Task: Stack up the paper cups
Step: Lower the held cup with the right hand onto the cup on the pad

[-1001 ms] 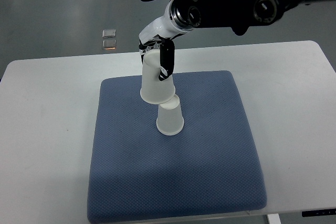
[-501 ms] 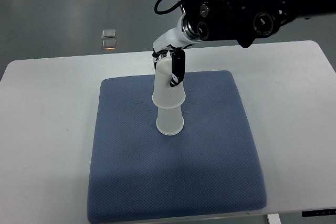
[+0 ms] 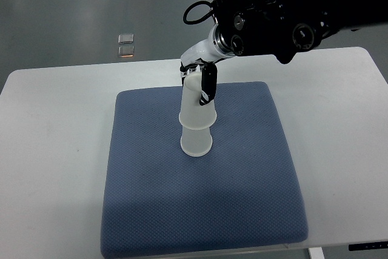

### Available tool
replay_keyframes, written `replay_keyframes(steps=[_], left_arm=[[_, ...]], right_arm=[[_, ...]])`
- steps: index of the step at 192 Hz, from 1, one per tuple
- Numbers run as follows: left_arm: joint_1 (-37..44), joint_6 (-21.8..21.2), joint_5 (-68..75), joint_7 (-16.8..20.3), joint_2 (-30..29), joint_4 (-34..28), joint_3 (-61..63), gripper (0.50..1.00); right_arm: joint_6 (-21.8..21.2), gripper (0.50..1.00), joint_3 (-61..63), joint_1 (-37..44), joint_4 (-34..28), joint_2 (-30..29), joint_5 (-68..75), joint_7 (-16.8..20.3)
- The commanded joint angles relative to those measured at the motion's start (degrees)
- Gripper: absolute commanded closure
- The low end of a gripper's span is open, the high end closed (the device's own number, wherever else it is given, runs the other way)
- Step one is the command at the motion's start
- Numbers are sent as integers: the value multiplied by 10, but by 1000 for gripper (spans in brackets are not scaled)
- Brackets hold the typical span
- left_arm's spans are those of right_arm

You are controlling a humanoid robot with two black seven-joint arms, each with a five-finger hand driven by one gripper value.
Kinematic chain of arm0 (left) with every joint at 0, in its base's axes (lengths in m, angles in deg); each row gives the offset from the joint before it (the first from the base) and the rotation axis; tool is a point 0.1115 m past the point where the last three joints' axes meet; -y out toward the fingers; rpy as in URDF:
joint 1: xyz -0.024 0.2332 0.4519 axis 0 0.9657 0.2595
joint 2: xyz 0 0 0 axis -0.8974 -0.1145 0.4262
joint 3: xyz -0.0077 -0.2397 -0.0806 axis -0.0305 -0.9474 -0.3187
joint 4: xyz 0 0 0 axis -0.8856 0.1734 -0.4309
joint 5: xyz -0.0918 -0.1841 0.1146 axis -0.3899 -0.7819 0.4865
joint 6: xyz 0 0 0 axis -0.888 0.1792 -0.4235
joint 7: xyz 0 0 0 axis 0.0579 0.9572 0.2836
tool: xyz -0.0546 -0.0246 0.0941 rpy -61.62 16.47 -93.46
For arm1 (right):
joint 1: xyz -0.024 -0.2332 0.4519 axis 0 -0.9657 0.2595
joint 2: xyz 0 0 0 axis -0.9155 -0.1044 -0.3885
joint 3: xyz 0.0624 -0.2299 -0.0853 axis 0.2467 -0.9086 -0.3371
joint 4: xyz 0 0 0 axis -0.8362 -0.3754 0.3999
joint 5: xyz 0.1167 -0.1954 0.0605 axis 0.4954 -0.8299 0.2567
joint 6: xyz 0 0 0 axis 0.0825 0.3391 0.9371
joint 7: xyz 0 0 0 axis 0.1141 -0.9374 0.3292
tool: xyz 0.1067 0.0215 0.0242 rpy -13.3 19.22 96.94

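Top view: cups [image 3: 196,122] on blue mat [image 3: 200,210]

A white table [image 3: 54,150] with rounded corners fills most of the view. A blue textured mat [image 3: 200,210] lies at its centre. Beyond the far edge, at 12 o'clock, grey glossy floor [image 3: 73,4] shows soft light reflections. Two small square floor fittings [image 3: 126,45] sit at 11 o'clock, one lit orange.
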Motion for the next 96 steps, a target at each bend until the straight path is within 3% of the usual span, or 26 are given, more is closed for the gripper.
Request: replay_keyframes(steps=[1,96], left_arm=[[0,0,0,0,0,0,0,500],[0,0,0,0,0,-1,-1,500]], right_arm=[[1,822,0,-4,0,0,0,0],[27,807,-2,-30,0,0,0,0]])
